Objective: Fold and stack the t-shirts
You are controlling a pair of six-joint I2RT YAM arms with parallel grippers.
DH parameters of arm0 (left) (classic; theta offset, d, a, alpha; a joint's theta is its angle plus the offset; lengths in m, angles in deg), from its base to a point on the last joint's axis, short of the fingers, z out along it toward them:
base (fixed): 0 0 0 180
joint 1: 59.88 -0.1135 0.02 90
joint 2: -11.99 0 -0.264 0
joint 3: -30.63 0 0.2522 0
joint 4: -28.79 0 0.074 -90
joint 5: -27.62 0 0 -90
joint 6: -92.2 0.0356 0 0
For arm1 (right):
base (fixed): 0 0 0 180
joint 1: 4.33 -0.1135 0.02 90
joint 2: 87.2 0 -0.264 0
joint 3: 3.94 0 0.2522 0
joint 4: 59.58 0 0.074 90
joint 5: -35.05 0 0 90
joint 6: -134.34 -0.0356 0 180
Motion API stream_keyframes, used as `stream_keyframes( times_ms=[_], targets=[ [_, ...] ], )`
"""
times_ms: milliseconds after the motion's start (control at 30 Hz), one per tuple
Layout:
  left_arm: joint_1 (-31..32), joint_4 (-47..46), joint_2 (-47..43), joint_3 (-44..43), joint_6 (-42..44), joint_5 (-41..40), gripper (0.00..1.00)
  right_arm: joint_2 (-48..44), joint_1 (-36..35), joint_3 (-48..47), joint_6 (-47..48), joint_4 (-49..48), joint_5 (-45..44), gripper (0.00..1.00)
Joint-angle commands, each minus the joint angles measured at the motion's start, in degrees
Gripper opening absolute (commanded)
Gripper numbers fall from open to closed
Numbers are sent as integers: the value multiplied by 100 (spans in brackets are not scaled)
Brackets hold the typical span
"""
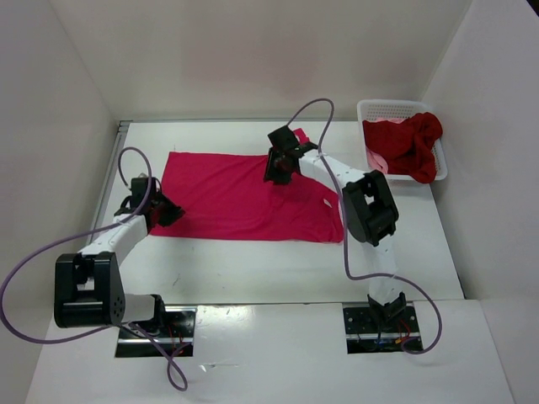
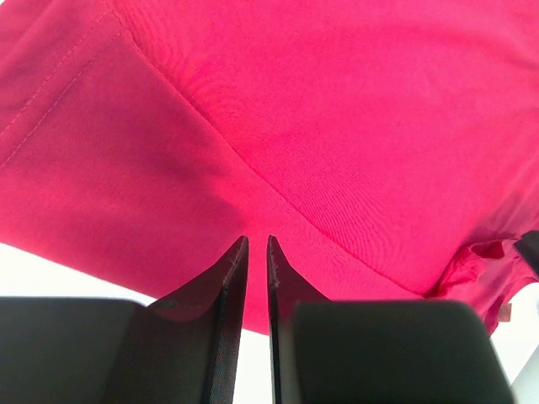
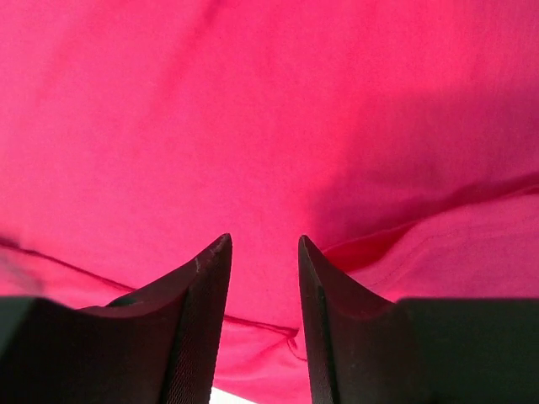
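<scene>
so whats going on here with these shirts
A robot is working on a pink shirt spread flat on the table. Its left hand looks closed on the shirt's left edge; its right hand is partly open near the far edge. A dark red shirt waits in the basket.

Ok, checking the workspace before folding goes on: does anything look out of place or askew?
The dark red t-shirt is heaped in the white mesh basket and spills over its right rim instead of lying inside. The magenta t-shirt lies spread flat on the table; nothing else stands out.
</scene>
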Motion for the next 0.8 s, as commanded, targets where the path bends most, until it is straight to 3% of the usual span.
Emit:
stream_keyframes(
  times_ms=[0,133,200,433,533,767],
  targets=[
    [-10,132,-297,-90,154,-194,21,-504,-33,-19,257,340,-195,43],
    [-10,185,-446,-20,208,-194,21,-1575,-33,1589,118,-343,-72,7],
    [-10,116,-351,-19,208,-133,21,-2016,-33,2451,20,-503,86,0],
    [-150,-306,361,296,-336,306,21,-2333,-33,3947,-340,-1021,104,0],
    [-563,-439,844,420,-495,1059,23,-2395,-33,4211,-480,-1092,-18,0],
    [-1064,553,1091,253,84,1062,26,-2930,-33,5107,-752,-856,-274,0]
  ],
)
